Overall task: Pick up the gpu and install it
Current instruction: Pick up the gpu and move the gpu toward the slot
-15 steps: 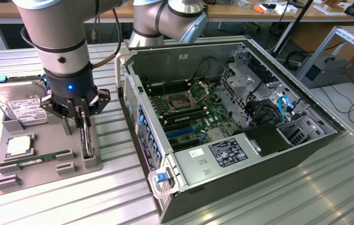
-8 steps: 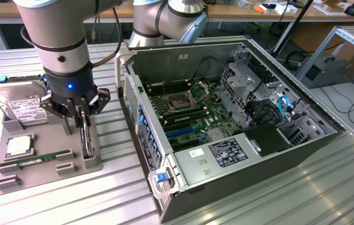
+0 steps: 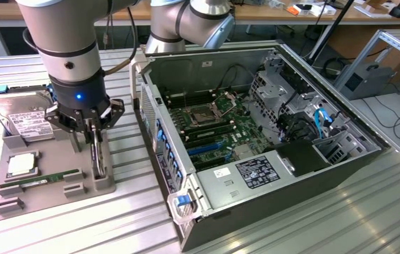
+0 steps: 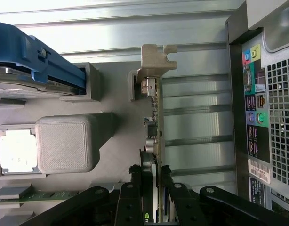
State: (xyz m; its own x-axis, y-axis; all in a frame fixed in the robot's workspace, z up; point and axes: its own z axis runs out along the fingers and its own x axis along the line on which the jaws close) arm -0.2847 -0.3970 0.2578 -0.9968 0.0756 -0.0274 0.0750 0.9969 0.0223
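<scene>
On the matte grey, layer-ridged printed tray (image 3: 52,193), at the edge nearest the computer case (image 3: 207,53), the gpu (image 3: 98,159) stands on its long edge in a slot. It reads as a very thin dark board with small chips along it and a pale metal bracket hooked at one end. The gripper (image 3: 90,142) comes down from above, and its black fingers (image 4: 145,176) are pressed together against the card's two flat faces. The card's long axis runs parallel to the case's port-studded rear wall, and its bracket end points toward the end of the tray where the hard drive (image 3: 24,114) sits in a blue carrier. A strip of ribbed aluminium table (image 3: 129,222) separates the tray from the case, leaving open room on that side. On the other side a rounded grey block (image 4: 67,143) stands near, beside the square silver processor (image 3: 20,165). A green RAM stick (image 3: 41,181) lies in its groove, well apart from the card.
</scene>
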